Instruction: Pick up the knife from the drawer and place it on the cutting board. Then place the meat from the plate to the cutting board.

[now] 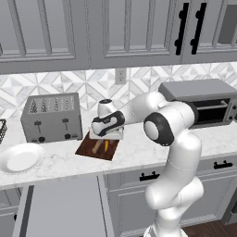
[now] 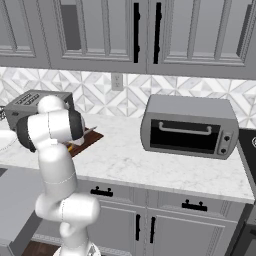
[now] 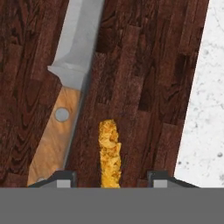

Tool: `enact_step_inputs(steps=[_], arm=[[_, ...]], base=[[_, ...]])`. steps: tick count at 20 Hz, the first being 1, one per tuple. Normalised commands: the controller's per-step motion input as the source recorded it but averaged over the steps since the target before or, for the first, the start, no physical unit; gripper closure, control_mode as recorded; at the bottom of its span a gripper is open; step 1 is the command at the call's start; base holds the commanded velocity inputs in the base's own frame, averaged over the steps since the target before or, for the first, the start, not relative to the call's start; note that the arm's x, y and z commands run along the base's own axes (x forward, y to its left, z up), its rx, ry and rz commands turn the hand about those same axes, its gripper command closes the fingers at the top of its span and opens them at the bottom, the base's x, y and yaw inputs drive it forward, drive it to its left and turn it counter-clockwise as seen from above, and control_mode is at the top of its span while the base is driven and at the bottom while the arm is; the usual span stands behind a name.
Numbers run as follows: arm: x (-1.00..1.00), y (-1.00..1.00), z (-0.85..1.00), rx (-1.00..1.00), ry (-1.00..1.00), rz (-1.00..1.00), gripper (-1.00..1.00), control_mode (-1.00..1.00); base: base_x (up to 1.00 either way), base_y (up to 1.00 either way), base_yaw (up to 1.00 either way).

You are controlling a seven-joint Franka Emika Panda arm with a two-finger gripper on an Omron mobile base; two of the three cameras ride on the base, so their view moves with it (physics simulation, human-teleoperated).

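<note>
The cutting board (image 3: 144, 65) lies under my hand, dark reddish-brown wood. On it rests the knife (image 3: 65, 87), tan handle toward me and grey blade pointing away. Beside the handle lies the meat (image 3: 109, 151), a small orange strip. My gripper (image 3: 110, 177) is open, one fingertip on each side of the strip with clear gaps. From the left base view the gripper (image 1: 107, 135) hovers low over the cutting board (image 1: 85, 148), with the knife (image 1: 96, 147) and meat (image 1: 106, 146) below it. The white plate (image 1: 21, 157) sits bare at the left. The drawer (image 1: 60, 208) stands pulled out.
A toaster (image 1: 52, 116) stands just behind and left of the board. A toaster oven (image 1: 203, 104) sits on the counter to the right. White marble counter (image 3: 201, 109) borders the board's edge. Upper cabinets hang above.
</note>
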Motion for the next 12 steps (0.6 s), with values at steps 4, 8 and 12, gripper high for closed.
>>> enact_step_inputs(steps=[4, 8, 12], arm=[[0.0, 0.0, 0.01, 0.0, 0.0, 0.0, -1.0, -1.0], [-0.4, -0.28, 0.29, 0.0, 0.0, 0.0, -1.0, -1.0], [-0.95, -0.45, 0.26, 0.03, -0.04, 0.0, -1.0, -1.0]], base=[[0.0, 0.0, 0.0], [0.0, 0.0, 0.0], [0.0, 0.0, 0.0]])
